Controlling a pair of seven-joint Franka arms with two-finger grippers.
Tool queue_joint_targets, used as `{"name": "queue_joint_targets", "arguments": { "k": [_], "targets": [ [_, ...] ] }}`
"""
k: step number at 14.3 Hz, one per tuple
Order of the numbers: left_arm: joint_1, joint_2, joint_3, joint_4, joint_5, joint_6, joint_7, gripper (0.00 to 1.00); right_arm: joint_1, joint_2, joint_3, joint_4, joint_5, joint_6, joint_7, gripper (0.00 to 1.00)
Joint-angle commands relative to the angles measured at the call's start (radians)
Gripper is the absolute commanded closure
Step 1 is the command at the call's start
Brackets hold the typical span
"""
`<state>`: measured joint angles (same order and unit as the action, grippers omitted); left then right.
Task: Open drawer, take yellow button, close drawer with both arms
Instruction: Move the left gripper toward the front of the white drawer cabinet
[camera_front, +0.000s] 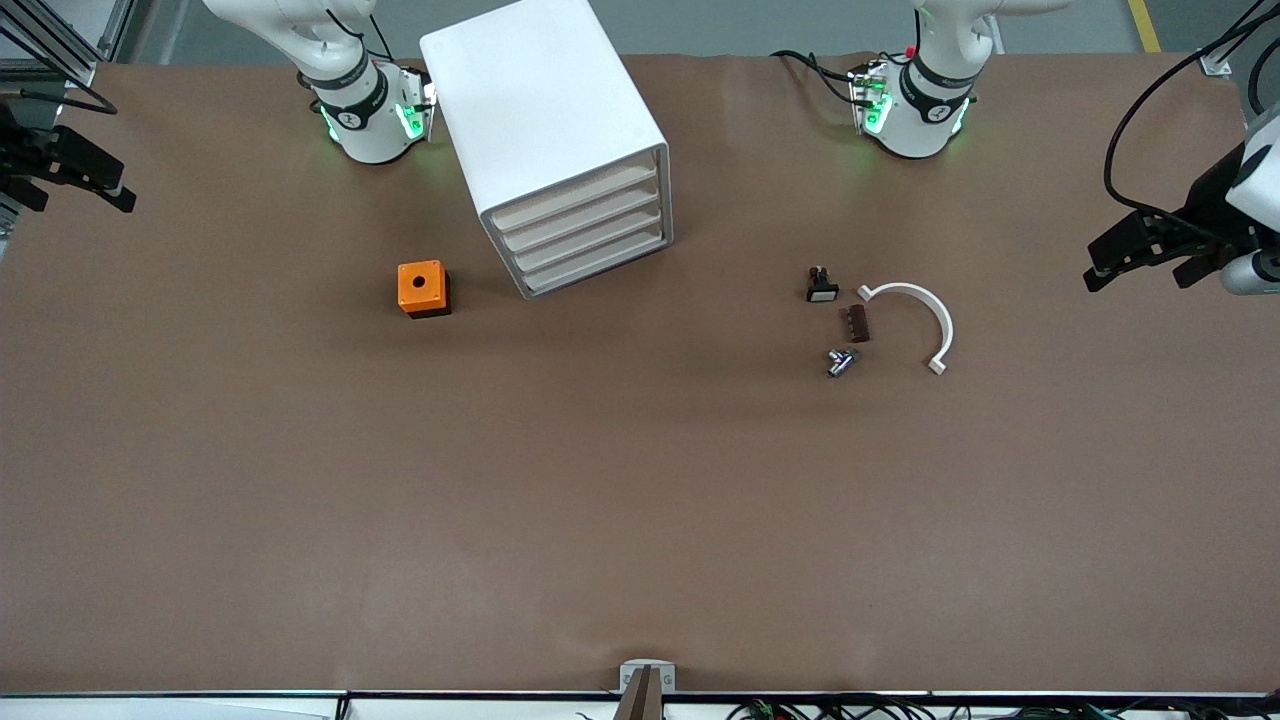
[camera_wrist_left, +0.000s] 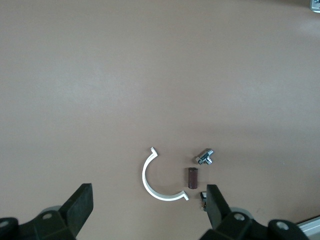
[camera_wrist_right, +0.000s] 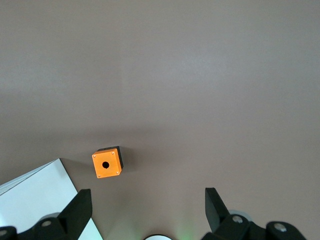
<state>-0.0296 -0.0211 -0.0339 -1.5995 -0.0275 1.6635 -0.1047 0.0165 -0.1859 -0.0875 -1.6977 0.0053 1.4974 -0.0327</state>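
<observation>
The white cabinet (camera_front: 540, 110) stands between the two arm bases. Its four drawer fronts (camera_front: 585, 225) are all shut and face the front camera at a slant. The button is in view. My left gripper (camera_front: 1140, 268) hangs open and empty in the air over the left arm's end of the table; in the left wrist view (camera_wrist_left: 147, 205) its jaws are wide apart. My right gripper (camera_front: 85, 200) hangs open and empty over the right arm's end; it also shows in the right wrist view (camera_wrist_right: 146, 207). A corner of the cabinet (camera_wrist_right: 30, 195) shows there too.
An orange cube with a hole (camera_front: 423, 288) (camera_wrist_right: 107, 163) sits beside the cabinet toward the right arm's end. Toward the left arm's end lie a small black piece with a white face (camera_front: 821, 286), a brown piece (camera_front: 858, 323) (camera_wrist_left: 192, 178), a metal fitting (camera_front: 840, 362) (camera_wrist_left: 205, 156) and a white curved clip (camera_front: 915, 320) (camera_wrist_left: 150, 185).
</observation>
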Motion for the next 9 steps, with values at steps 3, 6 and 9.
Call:
{"name": "queue_joint_targets", "arguments": {
  "k": [3,6,9],
  "targets": [
    [0.004,0.009,-0.001,0.023,0.017,-0.016,-0.007,0.00,0.000,-0.029,-0.002,-0.020,-0.002,0.001,-0.015,0.00],
    [0.017,0.021,0.015,0.020,0.018,-0.018,-0.015,0.00,0.002,-0.030,0.000,-0.019,-0.002,-0.002,-0.015,0.00],
    [0.057,0.059,0.012,0.020,0.003,-0.031,-0.013,0.00,0.003,-0.035,0.002,-0.019,-0.002,-0.002,-0.015,0.00]
  ]
}}
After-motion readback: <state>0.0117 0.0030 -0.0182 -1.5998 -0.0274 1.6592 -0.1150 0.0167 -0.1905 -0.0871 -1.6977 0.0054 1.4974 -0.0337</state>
